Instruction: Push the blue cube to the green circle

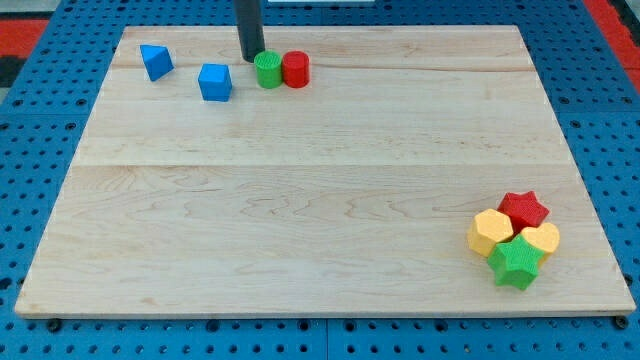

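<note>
The blue cube (215,82) lies on the wooden board (320,180) near the view's top left. The green circle (268,70), a short cylinder, stands a little to the cube's right and touches a red cylinder (296,69) on its right side. My tip (250,56) comes down from the view's top, just above and left of the green circle, close to it, and up and to the right of the blue cube.
A blue triangular block (155,61) lies left of the cube. At the view's bottom right sits a cluster: a red star (524,209), two yellow blocks (490,232) (543,238), and a green star (516,262). Blue pegboard surrounds the board.
</note>
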### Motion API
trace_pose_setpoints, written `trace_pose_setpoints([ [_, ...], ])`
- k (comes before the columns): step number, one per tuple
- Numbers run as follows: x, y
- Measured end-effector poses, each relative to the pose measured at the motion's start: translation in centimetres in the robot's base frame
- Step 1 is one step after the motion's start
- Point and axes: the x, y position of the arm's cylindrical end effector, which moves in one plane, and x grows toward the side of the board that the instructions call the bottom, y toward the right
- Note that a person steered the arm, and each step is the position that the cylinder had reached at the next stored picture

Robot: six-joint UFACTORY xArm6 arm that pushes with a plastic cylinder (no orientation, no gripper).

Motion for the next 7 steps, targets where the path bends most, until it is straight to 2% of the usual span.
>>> trace_pose_setpoints([
  [3,0.0,-8.9],
  [4,1.7,-11.7],
  [5,5.0,-11.7],
  [7,6.1,-6.2],
])
